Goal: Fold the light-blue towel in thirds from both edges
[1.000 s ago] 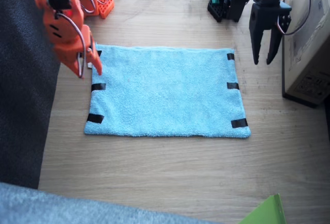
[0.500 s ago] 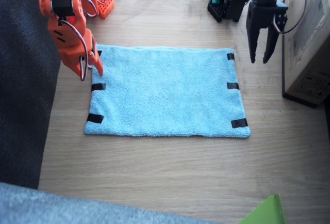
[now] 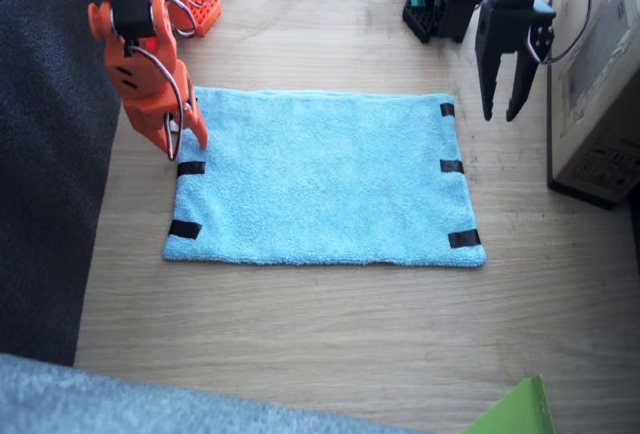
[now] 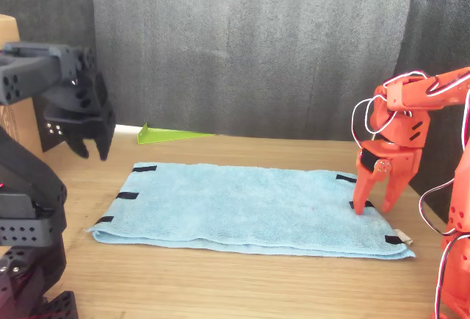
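Observation:
The light-blue towel (image 3: pixel 320 179) (image 4: pixel 242 205) lies flat and unfolded on the wooden table, with black tape strips on both short edges. My orange right gripper (image 3: pixel 186 142) (image 4: pixel 373 203) is open and low at one short edge (image 3: pixel 180 194), its fingertips down by the middle tape strip of that edge. My black left gripper (image 3: pixel 503 114) (image 4: pixel 92 151) hangs open above the table, just beyond the far corner of the other short edge (image 3: pixel 460 174), apart from the cloth. A small white tag (image 4: pixel 401 235) sticks out at a corner.
A cardboard box (image 3: pixel 600 84) stands close beside the left arm. Dark fabric (image 3: pixel 45 154) covers the side by the right arm, and greyish-blue fabric (image 3: pixel 100 399) lies at the near corner. A green sheet (image 3: pixel 515 414) (image 4: pixel 172 135) pokes in at the table's edge.
The right gripper has dropped and moved inward onto the towel's short edge. The left gripper has shifted slightly away from the box and stayed open.

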You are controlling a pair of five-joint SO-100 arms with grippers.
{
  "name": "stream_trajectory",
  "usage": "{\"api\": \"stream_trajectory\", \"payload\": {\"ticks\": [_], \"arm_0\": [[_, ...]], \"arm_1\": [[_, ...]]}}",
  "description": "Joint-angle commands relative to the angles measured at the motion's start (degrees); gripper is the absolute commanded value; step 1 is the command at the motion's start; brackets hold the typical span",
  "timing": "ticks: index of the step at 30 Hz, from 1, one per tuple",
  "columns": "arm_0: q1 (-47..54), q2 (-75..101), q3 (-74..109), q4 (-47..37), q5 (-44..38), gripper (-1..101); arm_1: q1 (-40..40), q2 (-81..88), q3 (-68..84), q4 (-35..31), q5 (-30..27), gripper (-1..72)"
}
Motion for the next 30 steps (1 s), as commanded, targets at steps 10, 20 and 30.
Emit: {"api": "stream_trajectory", "payload": {"ticks": [10, 20, 30], "arm_0": [[1.0, 3.3, 0.8, 1.0, 1.1, 18], [-0.7, 1.5, 0.9, 1.0, 1.2, 20], [-5.5, -7.5, -0.2, 0.0, 0.6, 25]], "arm_1": [[1.0, -3.0, -0.5, -1.7, 0.4, 27.2], [2.1, -4.8, -0.5, -2.8, 0.5, 27.1], [2.4, -4.7, -0.5, -2.5, 0.5, 27.3]]}}
